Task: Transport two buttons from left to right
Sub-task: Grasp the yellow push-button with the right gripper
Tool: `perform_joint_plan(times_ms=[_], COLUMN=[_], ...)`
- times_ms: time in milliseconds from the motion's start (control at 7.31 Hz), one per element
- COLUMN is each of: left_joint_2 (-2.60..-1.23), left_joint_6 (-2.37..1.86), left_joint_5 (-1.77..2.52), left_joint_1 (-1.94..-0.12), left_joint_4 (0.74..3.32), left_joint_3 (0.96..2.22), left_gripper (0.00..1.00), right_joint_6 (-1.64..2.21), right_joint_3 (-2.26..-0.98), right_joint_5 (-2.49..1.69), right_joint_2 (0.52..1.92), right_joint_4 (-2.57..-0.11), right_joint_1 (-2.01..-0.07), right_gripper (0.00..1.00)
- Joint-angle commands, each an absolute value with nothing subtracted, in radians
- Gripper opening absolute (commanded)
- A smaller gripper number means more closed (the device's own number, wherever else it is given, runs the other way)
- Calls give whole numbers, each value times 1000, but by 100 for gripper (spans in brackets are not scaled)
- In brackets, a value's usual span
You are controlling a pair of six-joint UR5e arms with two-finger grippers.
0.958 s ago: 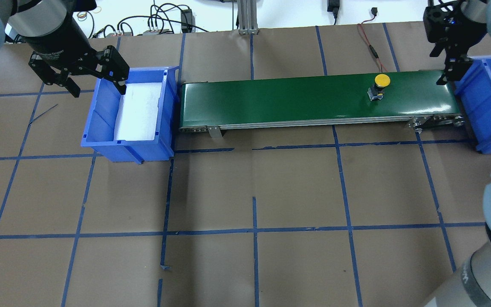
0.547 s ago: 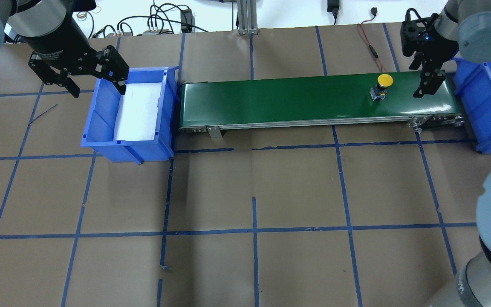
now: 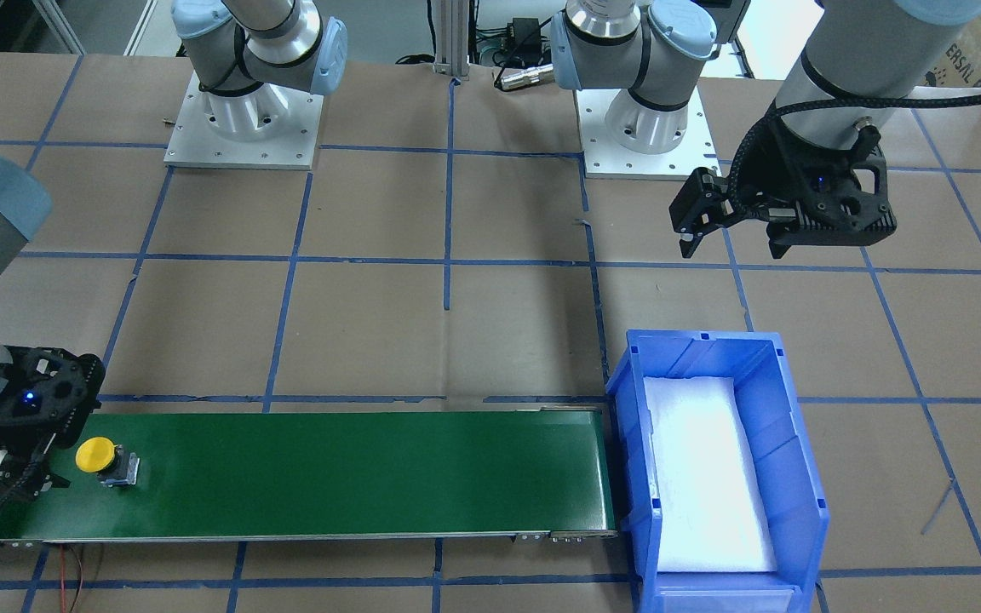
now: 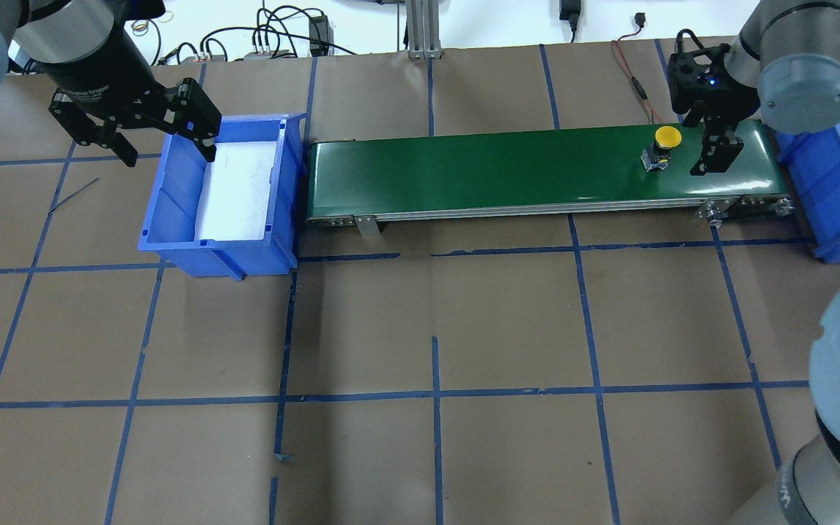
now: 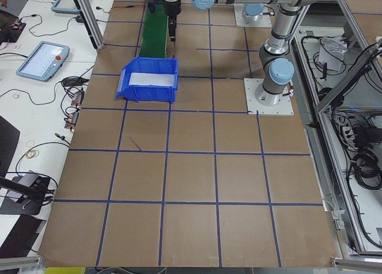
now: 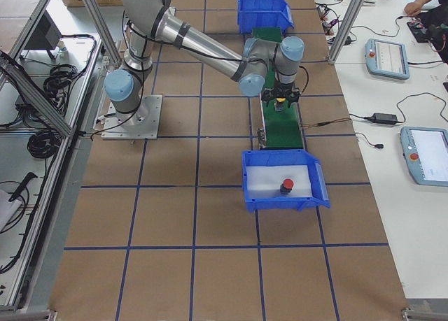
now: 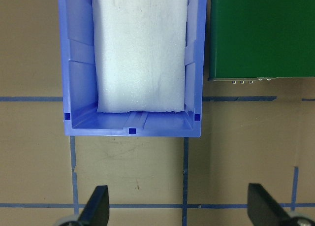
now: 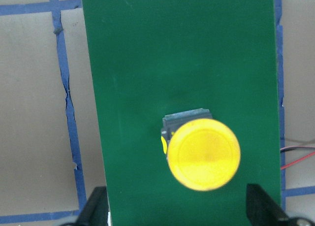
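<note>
Pickup of the yellow button is the step in hand. It sits near the conveyor belt's right end, under the spread-open right hand. The red button lies in the blue bin beyond that end. The left hand is open and empty. Next, the right hand should descend, centre and close.

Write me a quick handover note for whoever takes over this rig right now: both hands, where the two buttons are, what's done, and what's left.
Left hand: open and empty, above the table beside the left bin, which holds only white foam.
Right hand: open, over the right end of the green belt, lined up on the yellow button but not closed on it.
Yellow button: on the belt near its right end.
Red button: in the right bin.
Done: red button delivered.
Left: grasp the yellow button and place it in the right bin.
</note>
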State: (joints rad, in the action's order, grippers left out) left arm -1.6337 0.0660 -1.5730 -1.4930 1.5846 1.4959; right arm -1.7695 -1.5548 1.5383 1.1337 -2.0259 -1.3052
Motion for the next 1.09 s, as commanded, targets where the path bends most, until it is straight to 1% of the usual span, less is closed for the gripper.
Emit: perform_joint_plan(times_ms=[0,410,547,684,821,958], left_joint_2=[-1634,-1631,-1632,-1631,-1631,-1631], left_joint_6=[66,66,66,66,66,66], left_joint_5=[-1572,-1577,-1577,-1577,-1575,-1572], left_joint_1=[-1493,-1493,-1491,-1493,-1491,-1493], left_joint_4=[1585,1588,1586,1586,1585,1585], left_joint_3=[1496,1499,1499,1499,1497,1499], left_gripper=[100,100,100,100,100,100], right_joint_6=[-1789,-1790,-1817,-1825,-1828,-1863], right_joint_3=[-1555,-1552,-1552,-1552,-1551,-1549], right_joint_5=[1536,1537,1539,1548,1551,1555], right_joint_2=[1132,1129,1124,1124,1123,1121], right_joint_4=[-2031,-2037,-2051,-2057,-2059,-2075], right_joint_1=[-1310,-1310,-1310,-1309,-1308,-1307], right_gripper=[100,100,84,61,35,18])
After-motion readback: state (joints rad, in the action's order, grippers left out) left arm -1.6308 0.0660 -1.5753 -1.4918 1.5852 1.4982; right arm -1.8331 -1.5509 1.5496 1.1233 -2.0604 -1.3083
